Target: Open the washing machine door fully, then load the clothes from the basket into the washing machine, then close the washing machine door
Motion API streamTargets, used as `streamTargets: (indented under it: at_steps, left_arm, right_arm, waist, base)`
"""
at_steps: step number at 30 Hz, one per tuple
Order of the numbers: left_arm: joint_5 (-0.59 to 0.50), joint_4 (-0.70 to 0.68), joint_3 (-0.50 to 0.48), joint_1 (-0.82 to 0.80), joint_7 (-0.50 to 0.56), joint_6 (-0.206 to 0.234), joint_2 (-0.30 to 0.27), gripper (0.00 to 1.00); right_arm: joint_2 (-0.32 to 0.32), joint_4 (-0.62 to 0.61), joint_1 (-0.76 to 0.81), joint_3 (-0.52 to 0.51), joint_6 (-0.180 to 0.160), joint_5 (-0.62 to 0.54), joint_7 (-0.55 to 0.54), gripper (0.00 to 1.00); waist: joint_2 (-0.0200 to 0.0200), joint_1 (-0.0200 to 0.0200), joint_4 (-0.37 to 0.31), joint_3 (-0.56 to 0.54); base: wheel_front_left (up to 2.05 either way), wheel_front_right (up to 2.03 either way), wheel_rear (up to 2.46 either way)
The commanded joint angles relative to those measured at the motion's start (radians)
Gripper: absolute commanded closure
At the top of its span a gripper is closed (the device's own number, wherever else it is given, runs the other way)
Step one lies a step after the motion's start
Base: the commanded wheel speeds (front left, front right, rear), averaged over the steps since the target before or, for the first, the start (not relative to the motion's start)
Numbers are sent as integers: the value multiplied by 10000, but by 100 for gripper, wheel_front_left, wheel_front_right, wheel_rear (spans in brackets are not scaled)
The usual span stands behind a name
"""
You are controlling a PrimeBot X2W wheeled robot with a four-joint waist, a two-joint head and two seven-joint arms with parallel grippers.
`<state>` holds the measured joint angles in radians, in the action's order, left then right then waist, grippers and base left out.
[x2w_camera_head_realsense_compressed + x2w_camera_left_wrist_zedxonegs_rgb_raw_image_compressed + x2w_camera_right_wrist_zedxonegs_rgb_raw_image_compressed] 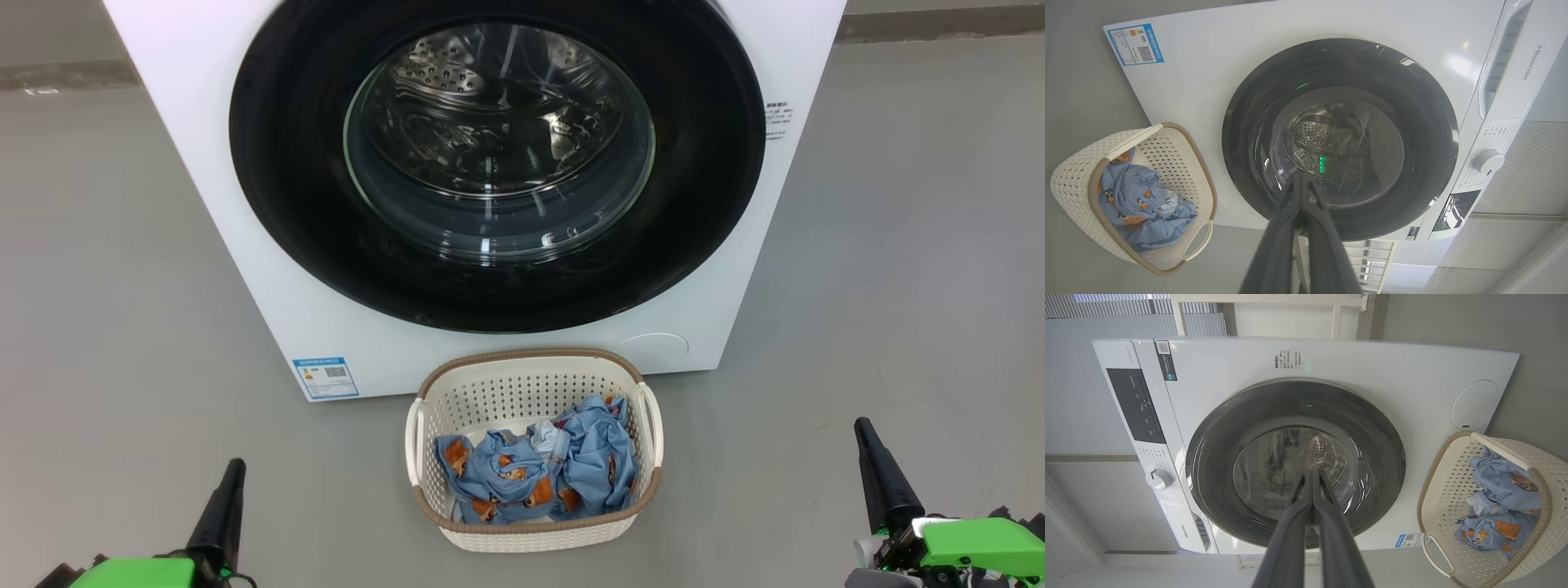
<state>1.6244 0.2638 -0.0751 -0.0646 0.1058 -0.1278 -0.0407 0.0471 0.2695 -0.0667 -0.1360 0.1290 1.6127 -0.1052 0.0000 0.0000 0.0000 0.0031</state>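
The washing machine (204, 163) stands on the grey floor (98, 327) with its white front facing the robot. The washing machine door (286, 204) is shut. Its glossy black rim lies flat against the machine's front, and the perforated steel drum (457, 73) shows through the bulging glass. A blue label sticker (326, 377) sits at the lower left corner of the machine's front and a round cover (653, 347) at the lower right. Above the door, the machine's top strip carries a pale dial (1488, 161) and a dark control panel (1137, 404).

The basket (535, 535) sits on the floor just in front of the washing machine, below the lowest part of the door. Its far rim is close to the machine's base, though I cannot tell whether they touch. The clothes (588, 457) lie crumpled inside it — light blue with orange-brown figures, heaped toward the wall farthest from the machine.

The left gripper (237, 465) hovers in front of the washing machine, well apart from it and slightly outside the corner with the sticker. Its two dark fingers are pressed together on nothing and point toward the machine. The right gripper (861, 425) hovers opposite, out past the machine's right edge — likewise closed and empty, with its fingers aimed at the machine. In each wrist view the joined fingertips line up with the door's glass.
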Motion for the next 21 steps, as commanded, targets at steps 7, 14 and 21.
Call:
streamTargets:
  at_steps: [7,14,21]
  left_arm:
    - [-134,-189,-358,-431,51,-29,-123,100]
    - [-138,-188,-362,-432,54,-29,-120,100]
    - [-141,-188,-366,-432,58,-29,-117,100]
  right_arm:
    - [38,-248,-413,220,17,-43,-82,100]
    - [37,-248,-413,219,17,-44,-83,100]
    - [37,-248,-413,218,17,-45,-84,100]
  waist:
    - [0,0,0,0]
    - [0,0,0,0]
    - [0,0,0,0]
  base:
    - [0,0,0]
    - [0,0,0]
    - [0,0,0]
